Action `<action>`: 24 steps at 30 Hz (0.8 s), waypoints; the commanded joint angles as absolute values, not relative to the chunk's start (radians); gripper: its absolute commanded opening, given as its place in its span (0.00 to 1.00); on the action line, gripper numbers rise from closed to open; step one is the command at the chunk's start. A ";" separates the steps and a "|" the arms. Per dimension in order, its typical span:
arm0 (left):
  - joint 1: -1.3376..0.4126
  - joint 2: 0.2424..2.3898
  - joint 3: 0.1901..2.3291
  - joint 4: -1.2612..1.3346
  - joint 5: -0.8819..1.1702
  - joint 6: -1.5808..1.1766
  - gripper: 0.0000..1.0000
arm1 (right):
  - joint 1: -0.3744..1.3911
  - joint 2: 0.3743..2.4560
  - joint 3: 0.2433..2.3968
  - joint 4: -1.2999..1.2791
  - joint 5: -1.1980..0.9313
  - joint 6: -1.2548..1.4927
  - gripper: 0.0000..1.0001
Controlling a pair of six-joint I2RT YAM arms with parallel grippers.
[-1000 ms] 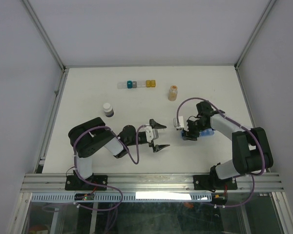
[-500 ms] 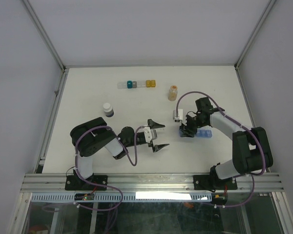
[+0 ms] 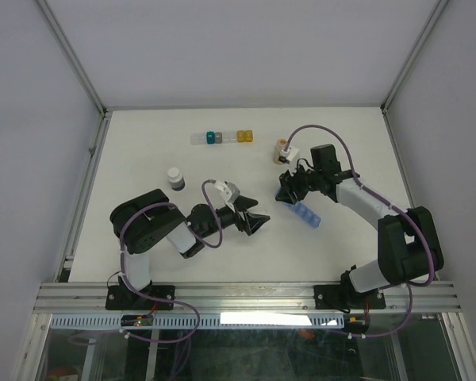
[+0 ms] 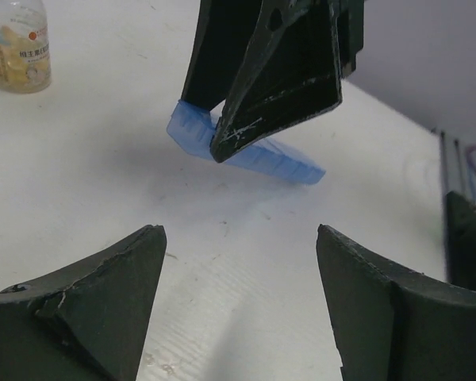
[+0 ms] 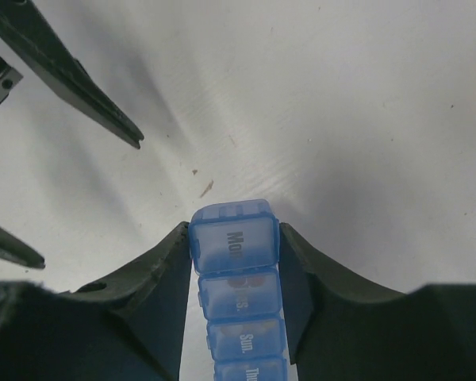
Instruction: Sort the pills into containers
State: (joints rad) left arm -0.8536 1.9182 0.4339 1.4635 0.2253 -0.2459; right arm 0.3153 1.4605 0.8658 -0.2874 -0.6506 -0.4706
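The containers are a translucent blue strip (image 5: 234, 238) of lidded compartments with day labels. My right gripper (image 5: 234, 232) is shut on one end of it. In the top view the strip (image 3: 306, 213) trails from the right gripper (image 3: 289, 191) toward the near right. In the left wrist view the strip (image 4: 258, 152) tilts, its gripped end raised. My left gripper (image 4: 238, 234) is open and empty, low over the table, facing the strip; it sits left of it in the top view (image 3: 254, 223). The pills show as an orange mass in a small clear bottle (image 3: 281, 151), also at the left wrist view's top left (image 4: 14, 49).
A dark bottle with a white cap (image 3: 175, 178) stands left of centre. A row of clear, teal, grey and yellow cubes (image 3: 222, 136) lies near the back. A purple cable with a white connector (image 3: 287, 148) loops beside the pill bottle. My left fingers (image 5: 71, 79) show in the right wrist view.
My right gripper has swung back and left with the blue strip, which now trails toward the near right. My left gripper has turned and shifted slightly back, facing the strip.
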 commanded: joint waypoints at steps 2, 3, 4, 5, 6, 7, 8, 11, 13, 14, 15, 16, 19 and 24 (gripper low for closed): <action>-0.875 1.853 0.420 1.622 0.075 -0.636 0.78 | 0.357 1.425 0.897 -0.126 -0.562 -0.232 0.07; -0.888 1.856 0.413 1.625 0.048 -0.651 0.78 | 0.364 1.428 0.899 -0.119 -0.539 -0.214 0.06; -0.903 1.861 0.410 1.632 0.027 -0.657 0.78 | 0.372 1.432 0.902 -0.114 -0.516 -0.202 0.05; -0.917 1.868 0.410 1.639 -0.005 -0.665 0.79 | 0.380 1.435 0.903 -0.110 -0.499 -0.194 0.05; -0.928 1.872 0.414 1.642 -0.027 -0.672 0.80 | 0.384 1.438 0.902 -0.107 -0.488 -0.187 0.04; -0.936 1.885 0.419 1.643 -0.045 -0.691 0.80 | 0.388 1.440 0.900 -0.101 -0.483 -0.179 0.04; -0.943 1.893 0.428 1.644 -0.059 -0.704 0.79 | 0.393 1.439 0.897 -0.094 -0.476 -0.170 0.04; -0.957 1.928 0.455 1.650 -0.094 -0.740 0.76 | 0.404 1.439 0.895 -0.087 -0.469 -0.160 0.02; -0.969 1.942 0.472 1.648 -0.120 -0.747 0.74 | 0.411 1.436 0.895 -0.084 -0.466 -0.156 0.02; -0.975 1.949 0.483 1.645 -0.131 -0.753 0.72 | 0.412 1.436 0.895 -0.084 -0.466 -0.153 0.02; -0.981 1.956 0.496 1.635 -0.145 -0.762 0.72 | 0.414 1.436 0.896 -0.081 -0.462 -0.149 0.02; -0.985 1.965 0.510 1.624 -0.159 -0.775 0.72 | 0.416 1.437 0.896 -0.082 -0.458 -0.146 0.02; -0.991 1.997 0.546 1.609 -0.187 -0.815 0.70 | 0.422 1.439 0.896 -0.079 -0.457 -0.141 0.02; -0.991 2.030 0.603 1.573 -0.199 -0.837 0.69 | 0.429 1.440 0.897 -0.077 -0.448 -0.125 0.02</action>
State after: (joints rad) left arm -0.9829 2.0151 0.5541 1.4559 -0.1452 -0.7616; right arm 0.4187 1.4605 0.8661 -0.1333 -0.4671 -0.1547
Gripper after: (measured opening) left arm 0.698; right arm 0.457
